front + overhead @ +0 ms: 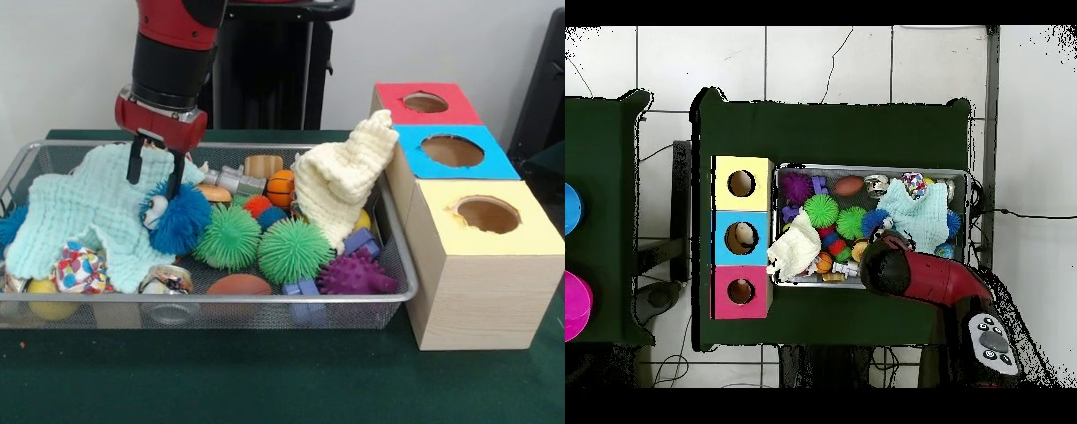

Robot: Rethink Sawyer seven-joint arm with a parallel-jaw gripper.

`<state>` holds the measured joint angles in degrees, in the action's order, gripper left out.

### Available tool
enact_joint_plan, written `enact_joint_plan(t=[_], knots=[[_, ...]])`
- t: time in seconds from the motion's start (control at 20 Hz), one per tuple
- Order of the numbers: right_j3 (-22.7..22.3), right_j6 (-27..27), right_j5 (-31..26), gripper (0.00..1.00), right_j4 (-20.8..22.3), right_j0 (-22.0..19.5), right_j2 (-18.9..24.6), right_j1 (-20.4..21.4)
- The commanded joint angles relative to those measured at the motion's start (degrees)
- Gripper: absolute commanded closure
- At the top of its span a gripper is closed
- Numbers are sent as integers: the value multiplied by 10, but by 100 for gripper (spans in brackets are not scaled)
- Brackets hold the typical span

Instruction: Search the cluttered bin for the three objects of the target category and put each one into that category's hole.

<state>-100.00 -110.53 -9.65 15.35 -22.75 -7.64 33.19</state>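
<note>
The bin (212, 299) is a wide silver wire mesh basket full of toys; it also shows in the overhead view (957, 176). My gripper (155, 177) hangs over its left part, open, with nothing held. One fingertip (133, 173) is on a pale green cloth (84, 216), the other at the top of a blue spiky ball (183, 221). Three boxes stand to the right with holes on top: red (425, 102), blue (451, 150) and yellow (486, 215). In the overhead view my arm (915, 272) hides the gripper.
Also in the bin are two green spiky balls (231, 237) (293, 250), a purple spiky ball (353, 276), a cream cloth (344, 181) draped over the right side, a small basketball (281, 187), a brown ball (238, 285) and a patterned ball (79, 268).
</note>
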Motion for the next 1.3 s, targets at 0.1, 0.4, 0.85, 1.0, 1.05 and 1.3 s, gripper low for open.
enact_joint_plan(t=[0.1, 0.4, 0.85, 1.0, 1.05, 1.3], knots=[[44, 33, -71, 0, 27, -19, 63, 14], [55, 61, -139, 0, 23, -21, 70, 50], [91, 21, -54, 0, 63, -29, 61, -37], [103, 7, -34, 0, 74, -30, 55, -66], [106, 3, -31, 0, 75, -29, 53, -73], [123, -21, -39, 0, 79, -9, 30, -102]])
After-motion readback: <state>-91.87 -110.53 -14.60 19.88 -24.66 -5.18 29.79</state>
